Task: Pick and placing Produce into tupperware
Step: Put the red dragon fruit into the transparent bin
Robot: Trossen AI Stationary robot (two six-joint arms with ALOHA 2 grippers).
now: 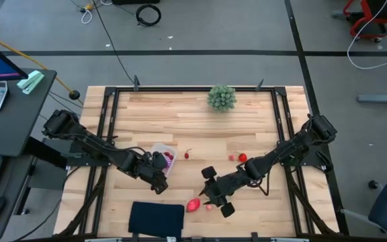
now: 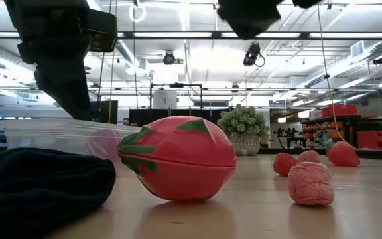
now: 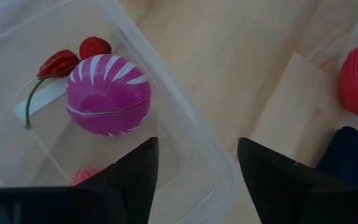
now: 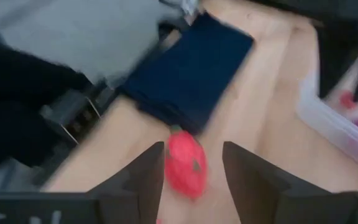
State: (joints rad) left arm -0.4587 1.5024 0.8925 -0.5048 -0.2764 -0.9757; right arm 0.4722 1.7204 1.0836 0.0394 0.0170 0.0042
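The right gripper [image 4: 191, 171], fingers spread, is hovering over the big pink-red toy fruit [image 4: 186, 163] lying between them. The left gripper [image 3: 194, 168], also spread, is waiting above the clear plastic tub [image 3: 185, 118], which is holding the purple-white ball [image 3: 107, 94] and red berries [image 3: 95, 46]. Several small red pieces [image 1: 242, 158] are waiting on the wooden table [image 1: 200, 121].

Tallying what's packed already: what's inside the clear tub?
The tub holds a purple-white ball, a stemmed red piece and a small red berry. The left hand partly covers another reddish piece.

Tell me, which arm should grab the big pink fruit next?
Probably the right. Its open pincer hangs just above the pink fruit, fingers either side of it. The left pincer is open over the clear tub, farther from the fruit.
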